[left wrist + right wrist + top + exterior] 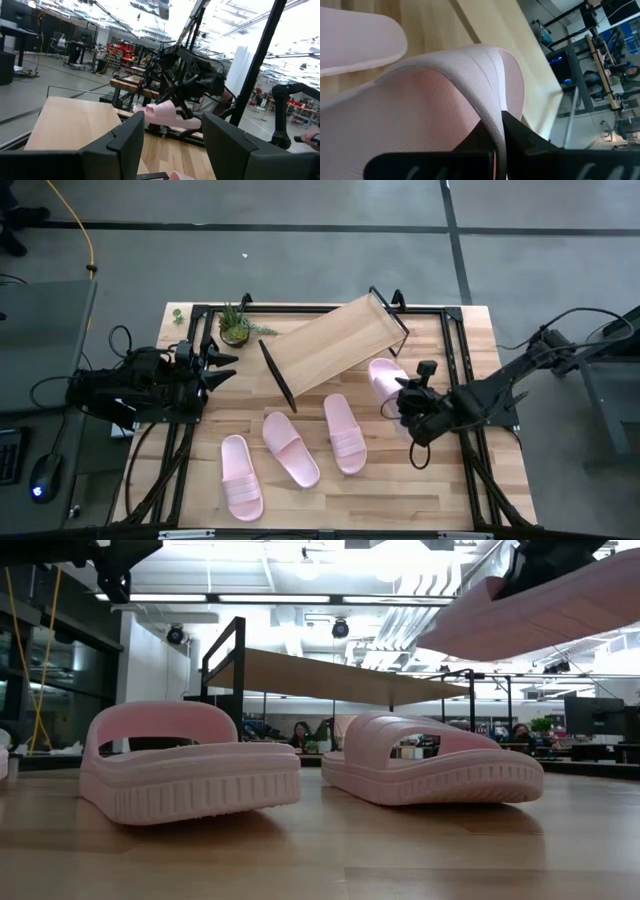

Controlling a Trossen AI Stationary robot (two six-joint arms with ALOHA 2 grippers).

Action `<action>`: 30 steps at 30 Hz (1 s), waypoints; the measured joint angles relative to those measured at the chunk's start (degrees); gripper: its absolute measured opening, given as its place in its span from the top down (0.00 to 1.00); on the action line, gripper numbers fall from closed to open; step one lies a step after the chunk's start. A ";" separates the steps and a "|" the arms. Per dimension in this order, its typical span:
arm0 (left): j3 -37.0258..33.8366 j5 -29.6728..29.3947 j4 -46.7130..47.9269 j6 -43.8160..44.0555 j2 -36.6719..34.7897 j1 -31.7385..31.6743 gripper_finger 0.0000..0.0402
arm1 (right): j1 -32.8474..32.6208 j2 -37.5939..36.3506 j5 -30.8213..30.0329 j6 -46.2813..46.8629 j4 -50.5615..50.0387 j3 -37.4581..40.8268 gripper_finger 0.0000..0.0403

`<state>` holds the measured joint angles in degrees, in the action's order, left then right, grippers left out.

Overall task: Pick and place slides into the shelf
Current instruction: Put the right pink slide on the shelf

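Observation:
Three pale pink slides lie sole-down on the tabletop near its near edge (242, 480), (290, 448), (346, 433). Two of them fill the low view (190, 765), (430, 772). The fourth slide (384, 377) is in my right gripper (400, 394), shut on it, just right of the shelf's low end; the low view shows it in the air (540, 610). The shelf (332, 344), a slanted light-wood board in a black frame, stands at the table's far middle. My left gripper (225, 367) waits open at the table's left side, facing the shelf (70, 125). My right gripper holds the fourth slide by the edge of its wide strap (495, 107), pinched between the two fingers (525, 137). The arm comes in from the table's right. The slide is lifted clear of the table and tilted, its sole (560, 600) showing from below.
A small potted plant (235, 326) stands at the far left, beside the shelf. A black metal frame (455, 350) runs around the tabletop. Bare wood lies between the shelf's low edge and the row of slides. People sit in the room beyond the table (298, 732).

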<state>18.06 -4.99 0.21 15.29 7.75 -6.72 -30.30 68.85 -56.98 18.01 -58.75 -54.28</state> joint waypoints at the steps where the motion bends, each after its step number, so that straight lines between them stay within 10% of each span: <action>1: -0.02 0.00 0.00 0.00 0.00 -0.02 0.54 | 0.51 -0.65 0.02 -0.77 0.05 0.00 1.00; 15: -0.02 -0.47 0.07 -0.01 0.00 0.00 0.54 | 12.19 -9.03 6.79 -26.08 10.86 0.00 1.00; 30: -0.02 -3.26 0.04 -0.01 0.00 -0.01 0.54 | 37.88 -13.83 31.53 -51.20 26.09 0.00 1.00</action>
<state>18.04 -8.25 0.25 15.28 7.75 -6.73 7.58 55.02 -25.44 -33.19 -32.66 -54.28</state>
